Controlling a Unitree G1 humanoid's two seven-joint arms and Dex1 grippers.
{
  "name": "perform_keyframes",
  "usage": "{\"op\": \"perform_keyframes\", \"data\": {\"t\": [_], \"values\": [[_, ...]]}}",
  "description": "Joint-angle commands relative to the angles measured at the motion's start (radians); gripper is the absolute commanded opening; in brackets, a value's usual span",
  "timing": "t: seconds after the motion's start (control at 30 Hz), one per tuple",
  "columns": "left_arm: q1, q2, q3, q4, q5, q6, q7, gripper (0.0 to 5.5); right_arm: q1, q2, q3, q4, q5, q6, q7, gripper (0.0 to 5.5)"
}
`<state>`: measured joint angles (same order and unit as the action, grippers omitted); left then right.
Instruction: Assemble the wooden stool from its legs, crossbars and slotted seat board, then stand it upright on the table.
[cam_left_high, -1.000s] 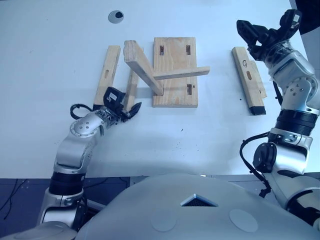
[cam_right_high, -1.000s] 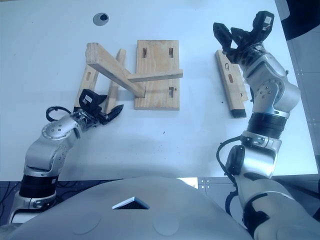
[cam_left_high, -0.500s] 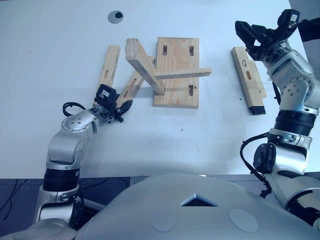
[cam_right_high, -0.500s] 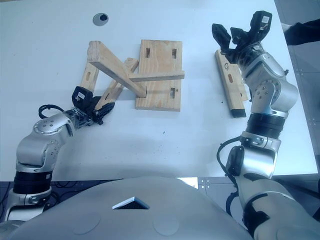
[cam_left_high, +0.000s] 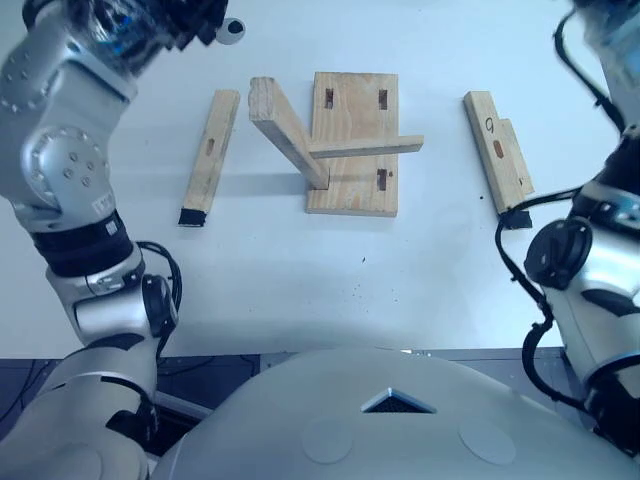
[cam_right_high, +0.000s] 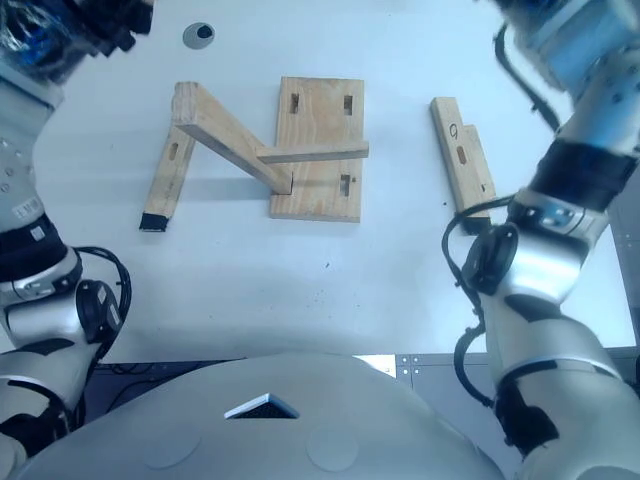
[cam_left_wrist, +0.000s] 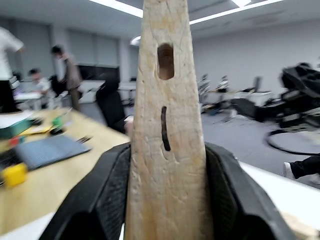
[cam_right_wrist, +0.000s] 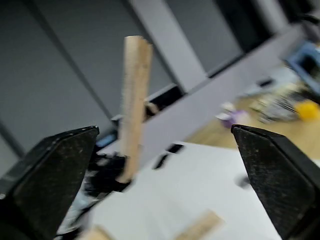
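Stool leg (cam_left_wrist: 167, 125) clamped between the fingers of left gripper (cam_left_wrist: 167, 190), hoisted high off the table (cam_left_high: 300, 270); lay flat beside those fingers a second ago. Next for slotting, probably. Right gripper (cam_right_wrist: 164, 130) raised too, fingers wide apart. Far below both: one seat board (cam_left_high: 352, 115), one tilted leg (cam_left_high: 288, 135) plugged in, one crossbar (cam_left_high: 370, 146), one spare leg (cam_left_high: 203, 175) on the left fingers' side, one far leg (cam_left_high: 500, 170) on the right's, perhaps hiding a second crossbar. Four legs in all.

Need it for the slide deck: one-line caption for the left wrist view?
Left gripper clamps a slotted wooden leg, fingers pressed against both sides.
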<state>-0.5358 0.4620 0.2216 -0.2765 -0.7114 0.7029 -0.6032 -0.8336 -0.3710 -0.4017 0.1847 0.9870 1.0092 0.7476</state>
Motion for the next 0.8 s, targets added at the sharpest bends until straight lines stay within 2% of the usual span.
{"op": "perform_keyframes", "data": {"t": [0.03, 0.27, 0.4, 0.8], "values": [[-0.053, 0.007, -0.007, -0.027, -0.12, 0.066, -0.057, 2.01, -0.064, -0.008, -0.03, -0.028, 0.175, 0.107, 0.061, 5.39], [0.049, -0.031, -0.104, -0.145, -0.208, 0.095, -0.086, 2.01, -0.076, 0.009, -0.058, 0.021, 0.34, 0.197, -0.011, 5.4], [0.081, -0.045, -0.131, -0.173, -0.23, 0.098, -0.079, 2.01, -0.076, 0.001, -0.045, 0.052, 0.358, 0.208, -0.039, 5.4], [0.138, -0.028, -0.136, -0.186, -0.284, 0.119, -0.061, 2.01, -0.051, -0.032, -0.024, 0.035, 0.379, 0.231, -0.027, 3.16]]}}
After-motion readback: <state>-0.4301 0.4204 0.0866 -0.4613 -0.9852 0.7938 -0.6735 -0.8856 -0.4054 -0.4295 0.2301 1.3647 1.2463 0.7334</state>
